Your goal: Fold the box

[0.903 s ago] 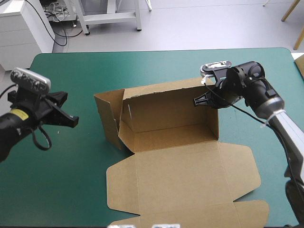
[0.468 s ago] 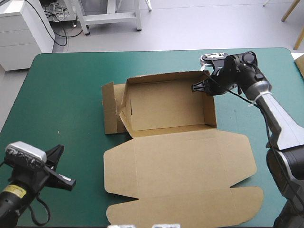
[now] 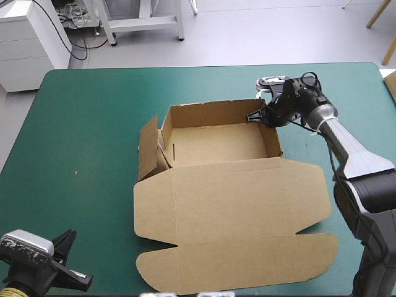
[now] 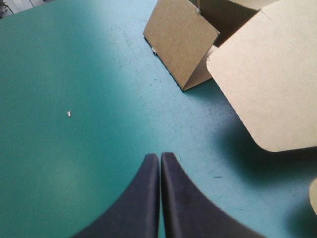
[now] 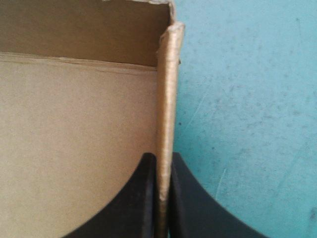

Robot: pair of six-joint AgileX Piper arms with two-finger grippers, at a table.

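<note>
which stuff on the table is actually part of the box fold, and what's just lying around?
In the job:
- box, tray walls raised, lid flat
- right gripper, shut on the box's right wall
- left gripper, shut, clear of the box

Lying about:
- small pale speck on the teal-green cover

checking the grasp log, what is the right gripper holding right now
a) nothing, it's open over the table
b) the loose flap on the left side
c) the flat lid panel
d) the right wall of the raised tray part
D: in the right wrist view the right gripper is clamped on the upright edge of the right wall of the box, near its far corner.
</note>
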